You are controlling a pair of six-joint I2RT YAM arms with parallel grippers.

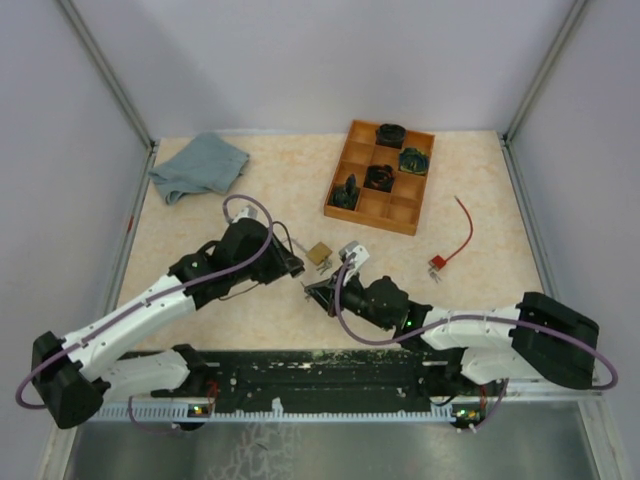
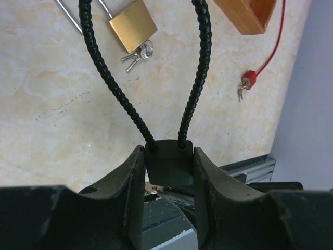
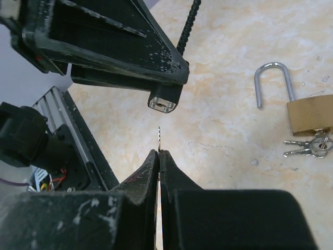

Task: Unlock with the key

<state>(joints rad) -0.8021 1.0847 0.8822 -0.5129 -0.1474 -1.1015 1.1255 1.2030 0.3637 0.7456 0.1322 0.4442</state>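
My right hand (image 3: 158, 154) was pressed together on a thin key (image 3: 158, 136), pinching its head so the blade stood out edge-on. The tip sat just short of the keyway face, not touching it. My left hand (image 1: 288, 264) was pinching the black cable lock body (image 2: 167, 165) by its flat sides, clear of the surface (image 1: 250, 205), with the braided cable (image 2: 112, 83) looping away from it. I judged the key light, stiff and slick, likely to swivel in the pinch if it met the slot off-line. The body looked rigid and safe to clamp by its sides, and the cable looked springy. Beyond lay a brass padlock (image 2: 132, 25), its shackle open, with its own keys (image 2: 136, 54). I could read no brand or writing anywhere.
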